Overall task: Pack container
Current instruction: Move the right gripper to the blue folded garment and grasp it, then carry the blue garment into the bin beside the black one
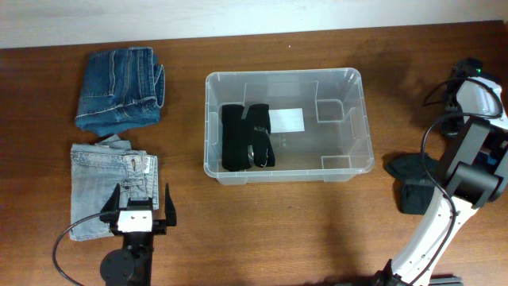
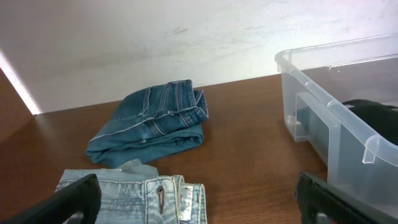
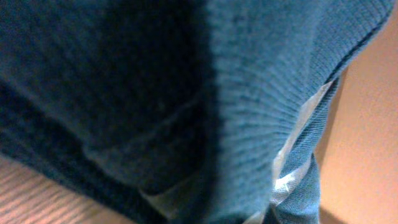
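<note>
**A:** While the left gripper [image 1: 141, 197] hangs with its fingers spread wide, where is the bin [image 1: 286, 75] from it?

**B:** Ahead of it and off to its right, well apart, standing on the table [image 1: 317, 230]. It sits mouth up, with its long axis running left to right across the gripper's line of reach. One short end faces each arm.

**A:** What's inside?

**B:** A folded black garment [image 1: 247, 137] lies in the end nearer the left gripper, just beside a white label [image 1: 286, 120] on the floor.

**A:** And under that gripper?

**B:** Pale jeans [image 1: 91, 187] lie right below it. Dark jeans [image 1: 121, 87] are folded farther ahead, slightly to its left.

**A:** The right gripper?

**B:** From above it's hidden under the right arm [image 1: 464, 159]. Its own camera shows teal knit [image 3: 261, 93] pressed close. Its fingers are nearly together. The bin lies to its left, near but not touching.
</note>
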